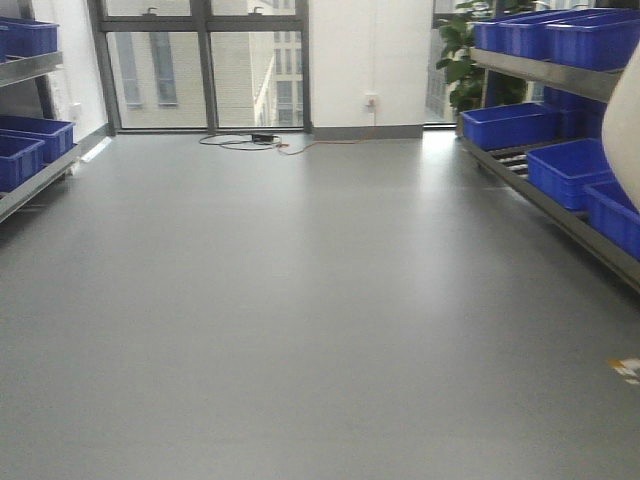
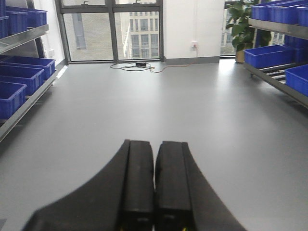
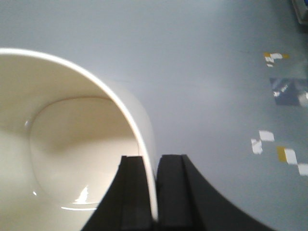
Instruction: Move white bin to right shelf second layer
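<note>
Grey floor (image 1: 300, 300) fills the room, and the right shelf (image 1: 560, 215) runs along one side, carrying blue crates (image 1: 508, 124). The white bin (image 3: 72, 139) hangs over the floor, not on the shelf. Its wall is pinched in the right gripper (image 3: 152, 166), one finger inside and one outside. The left gripper (image 2: 154, 151) is closed tight with nothing in it. Tape scraps (image 3: 284, 155) dot the floor near the bin.

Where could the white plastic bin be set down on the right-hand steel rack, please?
Bare roller tracks show between the far blue plastic crate and the nearer blue crate on the lower steel level. The upper level is packed with crates.
</note>
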Robot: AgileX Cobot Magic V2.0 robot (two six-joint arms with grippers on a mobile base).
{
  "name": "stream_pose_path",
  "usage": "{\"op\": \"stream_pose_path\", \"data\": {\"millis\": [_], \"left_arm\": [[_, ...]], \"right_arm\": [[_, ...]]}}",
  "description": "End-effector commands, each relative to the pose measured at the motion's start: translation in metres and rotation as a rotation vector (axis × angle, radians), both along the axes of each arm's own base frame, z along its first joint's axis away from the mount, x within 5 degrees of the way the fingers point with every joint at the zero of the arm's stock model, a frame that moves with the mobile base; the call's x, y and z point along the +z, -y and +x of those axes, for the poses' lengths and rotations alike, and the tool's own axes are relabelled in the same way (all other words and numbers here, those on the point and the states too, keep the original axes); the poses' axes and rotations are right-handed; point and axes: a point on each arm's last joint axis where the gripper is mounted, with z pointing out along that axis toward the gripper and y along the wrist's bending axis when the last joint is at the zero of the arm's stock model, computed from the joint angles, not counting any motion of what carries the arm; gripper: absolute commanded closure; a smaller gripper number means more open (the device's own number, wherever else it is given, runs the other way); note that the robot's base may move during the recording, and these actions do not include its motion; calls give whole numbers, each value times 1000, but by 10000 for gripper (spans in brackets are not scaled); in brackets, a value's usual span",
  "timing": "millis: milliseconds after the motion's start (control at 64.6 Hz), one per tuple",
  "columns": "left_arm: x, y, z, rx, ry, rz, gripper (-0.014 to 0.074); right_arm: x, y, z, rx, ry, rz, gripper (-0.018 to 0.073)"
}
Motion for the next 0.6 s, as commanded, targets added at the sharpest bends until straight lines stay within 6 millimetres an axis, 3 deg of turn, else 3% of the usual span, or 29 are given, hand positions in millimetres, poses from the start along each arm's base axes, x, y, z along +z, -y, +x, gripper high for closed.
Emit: {"op": "stream_pose_path", "data": {"millis": [0,588], "left_arm": [[-1,0,-1,-4,73,-19,512],[-1,-6,0,109,74,-15,512]], "right_arm": [[15,-1,3,2,109,10,505],[15,-1,3,2,109,10,505]]}}
